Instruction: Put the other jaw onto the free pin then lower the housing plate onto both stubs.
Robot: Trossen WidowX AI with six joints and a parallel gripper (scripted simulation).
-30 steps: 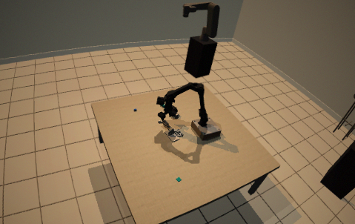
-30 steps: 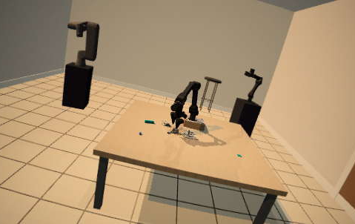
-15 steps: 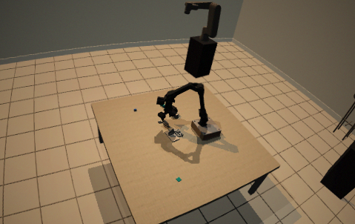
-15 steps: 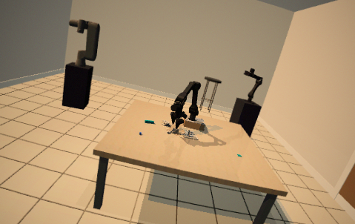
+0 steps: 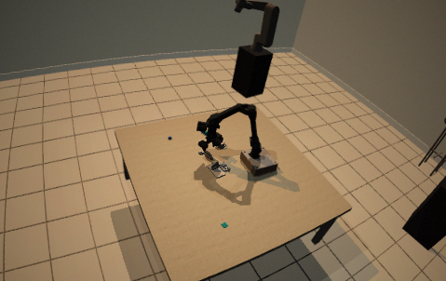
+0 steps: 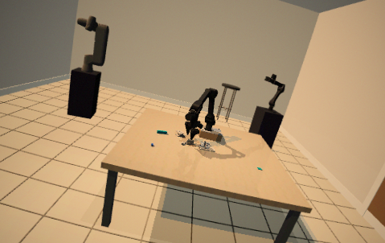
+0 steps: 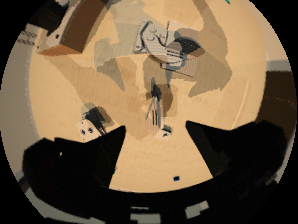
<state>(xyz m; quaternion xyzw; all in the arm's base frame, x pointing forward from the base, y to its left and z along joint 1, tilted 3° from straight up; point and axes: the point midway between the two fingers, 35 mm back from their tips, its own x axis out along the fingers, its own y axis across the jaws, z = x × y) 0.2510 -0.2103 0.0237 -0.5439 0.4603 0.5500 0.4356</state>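
A pale grey base assembly (image 7: 193, 68) (image 5: 218, 174) (image 6: 206, 146) lies on the table, with a curved, slotted jaw (image 7: 158, 50) on it. A narrow grey part (image 7: 156, 116), seemingly the loose jaw, lies nearer my fingers; in the wrist view it shows in the gap between the fingertips. A small pale plate with two dark holes (image 7: 86, 132), perhaps the housing plate, lies beyond the left fingertip, with a dark part beside it. My gripper (image 7: 156, 125) (image 5: 211, 144) (image 6: 190, 134) is wide open and empty, above the table. Pins and gear teeth are too small to tell.
My arm's base block (image 5: 258, 164) (image 6: 210, 134) (image 7: 76, 30) stands beside the parts. A small blue thing (image 5: 169, 138) (image 6: 152, 145) (image 7: 176, 178), a teal cylinder (image 6: 161, 132) and a flat teal piece (image 5: 224, 225) (image 6: 260, 168) lie farther out on the table. Other arms on dark pedestals and a stool stand off the table.
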